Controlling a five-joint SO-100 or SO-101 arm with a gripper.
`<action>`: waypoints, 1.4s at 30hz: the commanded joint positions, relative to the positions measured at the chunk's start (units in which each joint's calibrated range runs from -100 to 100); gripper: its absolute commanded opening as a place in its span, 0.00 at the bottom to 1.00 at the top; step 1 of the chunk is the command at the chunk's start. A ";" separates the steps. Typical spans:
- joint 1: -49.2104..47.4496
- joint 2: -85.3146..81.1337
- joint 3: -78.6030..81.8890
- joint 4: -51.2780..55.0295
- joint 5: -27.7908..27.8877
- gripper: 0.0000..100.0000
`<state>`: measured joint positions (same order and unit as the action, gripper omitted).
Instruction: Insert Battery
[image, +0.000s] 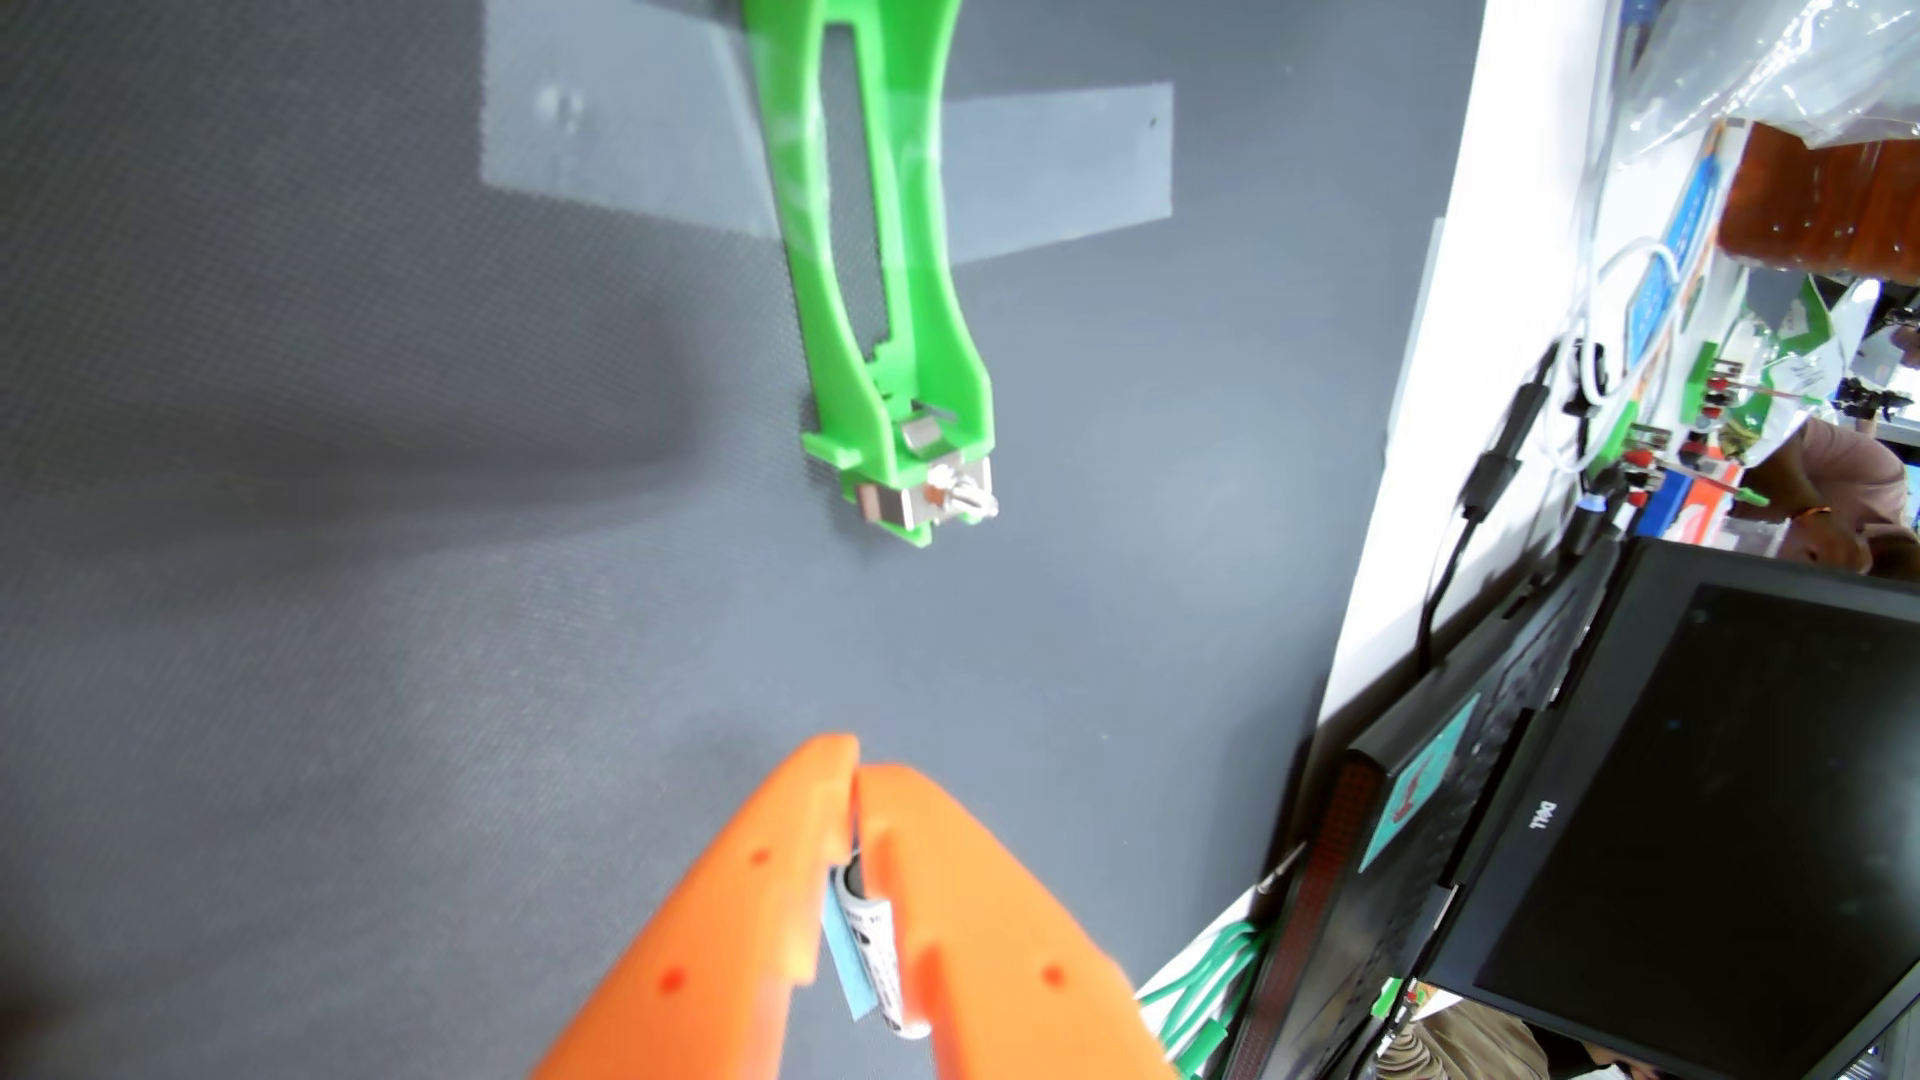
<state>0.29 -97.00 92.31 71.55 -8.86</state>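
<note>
In the wrist view a green plastic battery holder (883, 260) lies on the dark grey mat, taped down near the top centre, its long slot open and bare. Its near end carries metal contacts and a small toggle switch (951, 498). My orange gripper (857, 768) enters from the bottom centre, fingertips nearly touching. It is shut on nothing; a small white and black cylindrical battery (878, 950) lies on the mat, seen between the fingers behind the tips. The gripper is well short of the holder's near end, with bare mat between them.
Clear tape (1049, 156) crosses the holder. The grey mat (416, 519) ends at a white table strip (1455, 363) on the right. Beyond it are a black Dell laptop (1662, 810), cables, green wires (1205, 987) and clutter.
</note>
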 joint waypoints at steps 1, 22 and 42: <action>-0.17 0.09 -0.06 0.09 -0.10 0.01; -0.17 0.34 -7.98 -0.76 0.47 0.01; 0.89 3.51 -21.94 0.00 3.71 0.01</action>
<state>0.78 -95.84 75.14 71.46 -5.34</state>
